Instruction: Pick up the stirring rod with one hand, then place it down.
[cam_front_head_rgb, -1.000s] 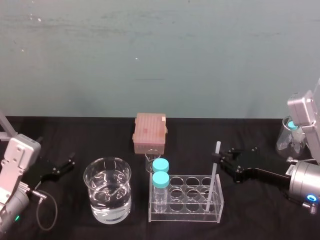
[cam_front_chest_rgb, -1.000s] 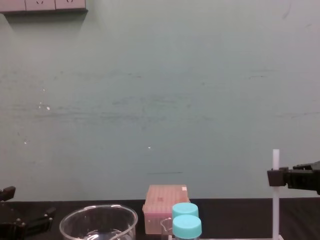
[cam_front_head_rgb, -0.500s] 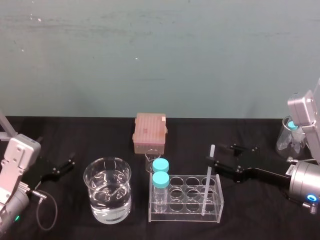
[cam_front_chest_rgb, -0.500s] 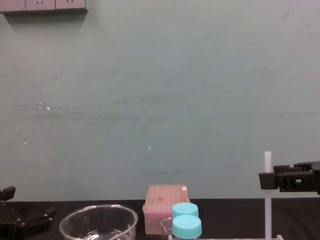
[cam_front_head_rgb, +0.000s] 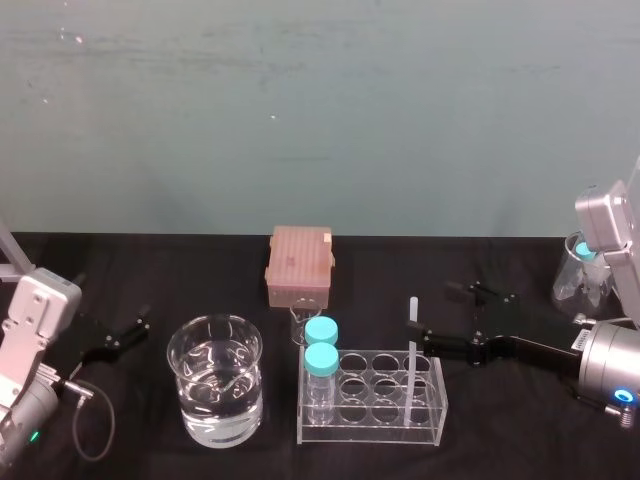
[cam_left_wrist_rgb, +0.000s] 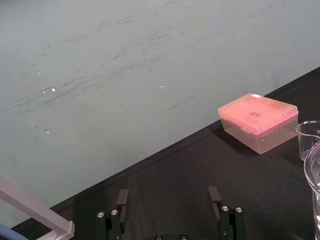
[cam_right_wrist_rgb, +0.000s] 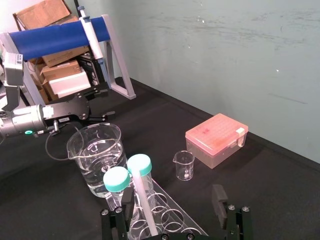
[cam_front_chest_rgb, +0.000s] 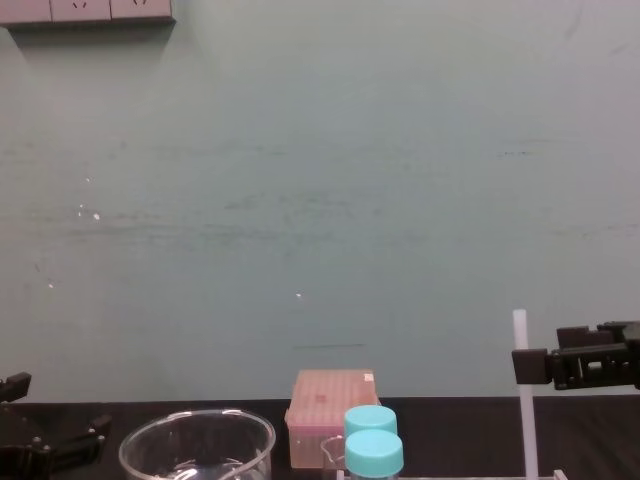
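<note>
The stirring rod (cam_front_head_rgb: 411, 350), thin and white, stands nearly upright in a cell at the right end of the clear tube rack (cam_front_head_rgb: 370, 433). My right gripper (cam_front_head_rgb: 447, 314) is open around the rod's upper part, with the rod close beside one finger and a wide gap to the other. In the right wrist view the rod (cam_right_wrist_rgb: 142, 200) rises next to one finger of the right gripper (cam_right_wrist_rgb: 173, 200). The chest view shows the rod (cam_front_chest_rgb: 520, 390) beside the right gripper (cam_front_chest_rgb: 555, 355). My left gripper (cam_front_head_rgb: 120, 335) rests open at the far left of the table, as the left wrist view (cam_left_wrist_rgb: 168, 197) shows.
Two blue-capped bottles (cam_front_head_rgb: 321, 345) stand in the rack's left end. A beaker of water (cam_front_head_rgb: 215, 385) sits left of the rack. Behind the rack are a small empty beaker (cam_front_head_rgb: 302, 322) and a pink box (cam_front_head_rgb: 299, 265). A flask (cam_front_head_rgb: 580, 275) stands at the far right.
My right gripper has opened and let go of the stirring rod. The rod's top has shifted left, and it now stands in the rack on its own.
</note>
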